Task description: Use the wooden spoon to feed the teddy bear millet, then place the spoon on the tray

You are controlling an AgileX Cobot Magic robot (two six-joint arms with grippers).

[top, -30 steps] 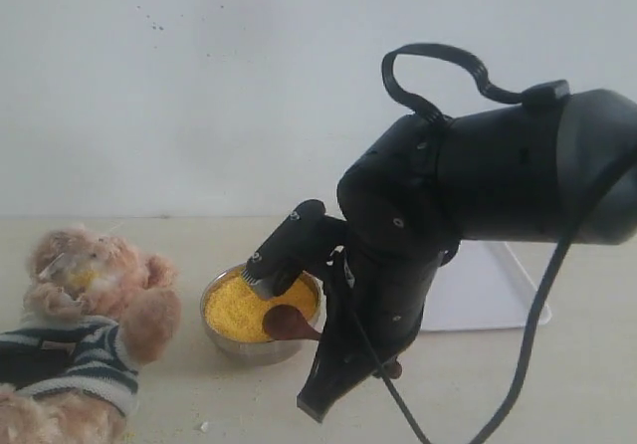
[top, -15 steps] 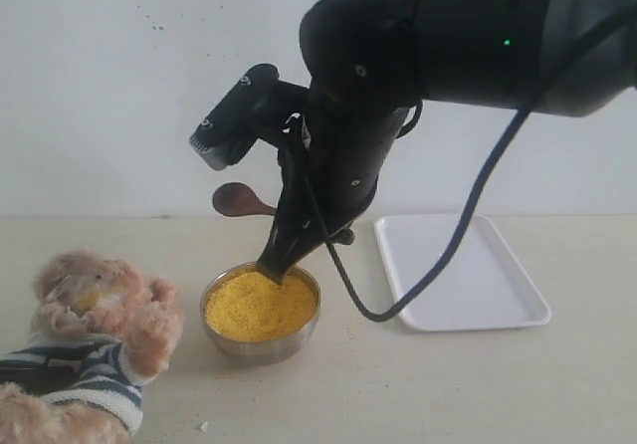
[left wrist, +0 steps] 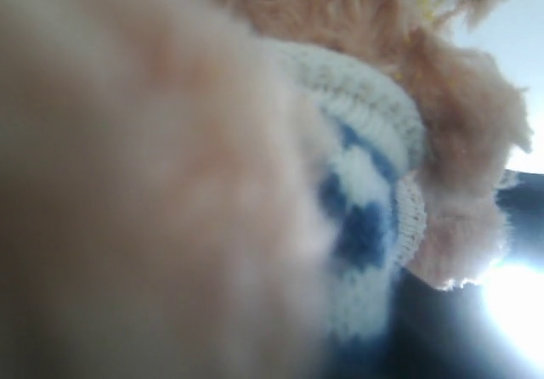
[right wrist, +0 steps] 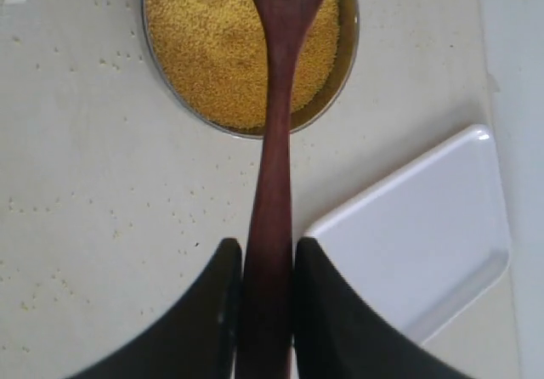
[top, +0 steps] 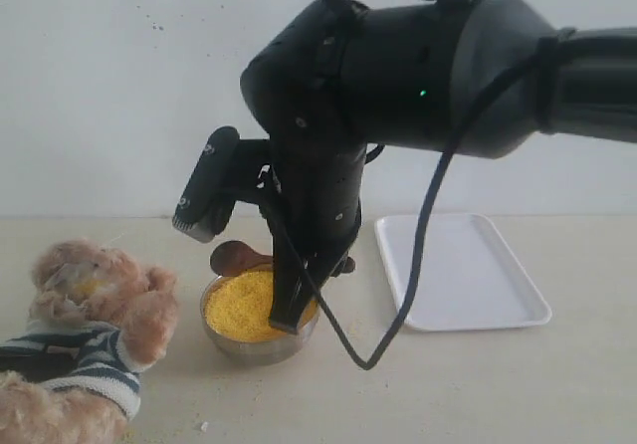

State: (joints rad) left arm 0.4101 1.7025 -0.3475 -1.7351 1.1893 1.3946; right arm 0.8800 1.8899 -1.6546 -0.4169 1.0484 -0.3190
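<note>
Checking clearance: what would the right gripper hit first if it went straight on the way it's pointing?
Probably the millet in the steel bowl, touched first by the wooden spoon the right gripper holds; depth is unclear, maybe the rim.

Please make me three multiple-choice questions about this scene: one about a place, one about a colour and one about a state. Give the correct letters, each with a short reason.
1. In the exterior view, where does the tray lie relative to the steel bowl?
A. To its right
B. To its left
C. Under it

2. What colour is the millet?
A. White
B. Yellow
C. Green

3. What is the right gripper doing?
A. Standing open over the tray
B. Gripping the bowl's rim
C. Shut on the handle of the wooden spoon

Answers:
1 A: the white tray sits to the right of the bowl, apart from it.
2 B: the bowl is filled with bright yellow grain.
3 C: the right wrist view shows both fingers pressed against the spoon's handle.
</note>
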